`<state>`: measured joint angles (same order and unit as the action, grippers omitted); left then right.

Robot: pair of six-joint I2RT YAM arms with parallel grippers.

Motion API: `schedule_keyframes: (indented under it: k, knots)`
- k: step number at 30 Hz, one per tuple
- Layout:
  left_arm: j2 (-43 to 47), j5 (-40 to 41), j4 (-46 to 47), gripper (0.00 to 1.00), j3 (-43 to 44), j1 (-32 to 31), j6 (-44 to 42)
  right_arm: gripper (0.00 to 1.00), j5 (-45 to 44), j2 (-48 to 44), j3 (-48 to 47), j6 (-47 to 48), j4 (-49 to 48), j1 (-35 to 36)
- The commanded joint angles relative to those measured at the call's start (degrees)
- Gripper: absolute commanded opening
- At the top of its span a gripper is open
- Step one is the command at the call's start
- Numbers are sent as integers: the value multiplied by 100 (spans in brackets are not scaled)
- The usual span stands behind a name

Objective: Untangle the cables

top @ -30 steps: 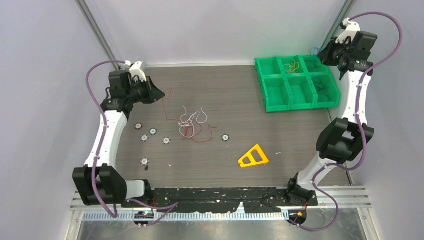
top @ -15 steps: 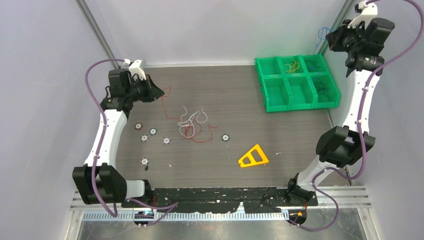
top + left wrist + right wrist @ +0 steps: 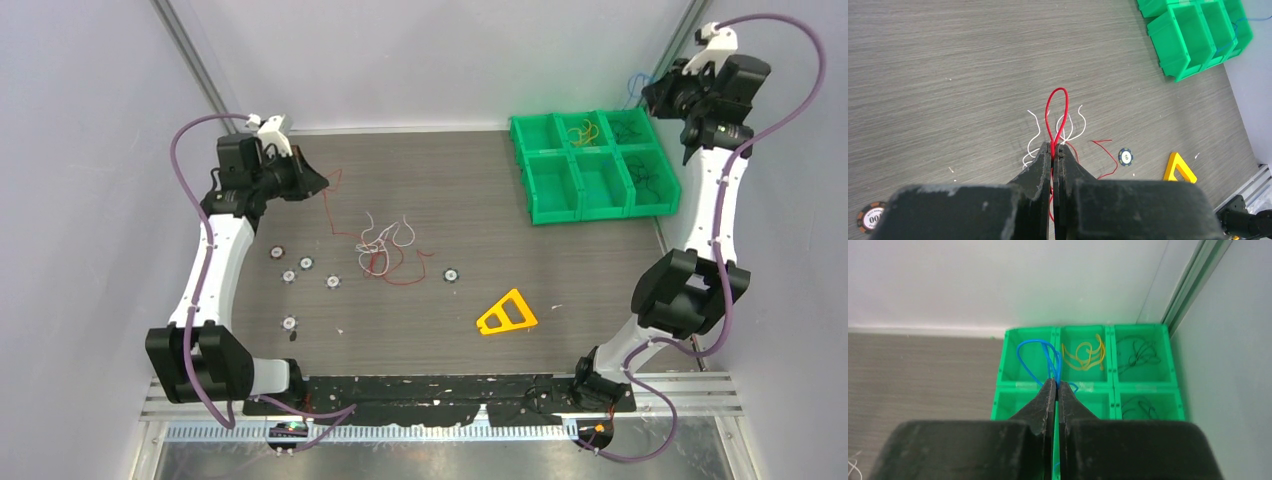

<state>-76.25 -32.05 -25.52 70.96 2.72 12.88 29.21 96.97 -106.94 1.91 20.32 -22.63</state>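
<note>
Two cables are off the surface [image 3: 470,200] at once, one in each arm. The left fingers [image 3: 1053,151] are clenched on the red cable [image 3: 1058,89], so a narrow loop stands out beyond the tips. The rest of it trails down to the tangle of white cables [image 3: 1038,131] and red strands lying mid-surface. Holding it high and toward the far left looks meant to draw the red wire clear of the white ones, though its lower end seems to lie among them.

The right fingers [image 3: 1057,386] are pinched shut on the blue cable [image 3: 1030,341], raised above the far right corner by the green bin [image 3: 590,151]. The bin explains that position: yellow cables [image 3: 1083,352] fill the far middle compartment and black cables [image 3: 1138,352] sit in both right-hand ones, so each colour appears to get its own cell. From the wrist, the blue loop shows against the bare far-left cell, probably its destination. A yellow triangle [image 3: 507,313] and scattered chips [image 3: 451,273] lie apart from the tangle.
</note>
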Motion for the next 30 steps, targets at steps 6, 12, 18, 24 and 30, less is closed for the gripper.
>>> schedule_keyframes:
  k: [6, 12, 18, 24, 30]
  knots:
    - [-19, -98, -148, 1, 272, -22, -209, 5, -84, 298, 1287, 608, -427, 30]
    - [-103, -181, -248, 0, 379, -23, -227, 5, -7, 968, 1005, 1222, 450, 114]
    - [-45, -905, -378, 0, 525, -150, -357, 50, -72, 1003, 589, 2196, 1873, 127]
    - [195, -1565, -512, 0, 582, -724, -686, 96, 772, 399, 44, 2049, 2332, 328]
    - [360, -2225, 110, 0, 787, -782, 12, 95, 1203, -186, 1099, 1550, 1855, 2209]
